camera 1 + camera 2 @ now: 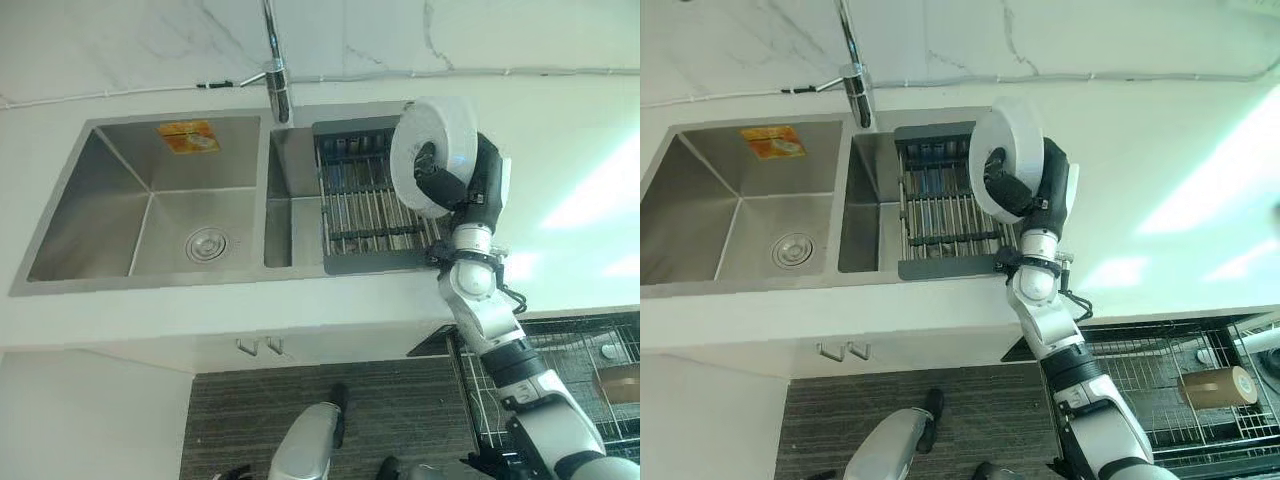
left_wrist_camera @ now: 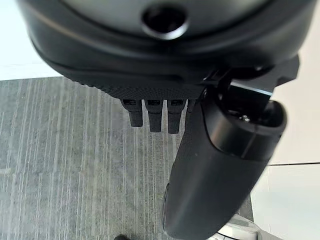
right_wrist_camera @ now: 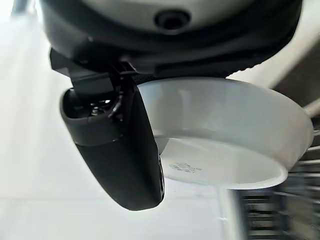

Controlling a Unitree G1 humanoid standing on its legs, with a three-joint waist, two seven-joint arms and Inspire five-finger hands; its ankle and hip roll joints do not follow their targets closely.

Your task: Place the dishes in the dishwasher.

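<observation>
My right hand [image 1: 445,188] is shut on a white round dish [image 1: 440,140], with dark fingers curled over its rim and into its hollow. The dish is held on edge above the right end of the dark drying rack [image 1: 365,215] that sits in the sink's small basin. Up close in the right wrist view, the thumb [image 3: 120,150] presses against the dish's underside [image 3: 225,135]. The dishwasher's wire rack [image 1: 1140,380] is pulled out below the counter at the lower right. My left hand [image 2: 220,165] hangs over the striped floor, fingers relaxed and holding nothing.
A steel double sink [image 1: 150,200] with a tall faucet [image 1: 277,75] is set in the white counter; a yellow-orange tag [image 1: 188,136] lies at the big basin's back. A brown cup [image 1: 1212,386] lies in the dishwasher rack. White counter stretches right of the sink.
</observation>
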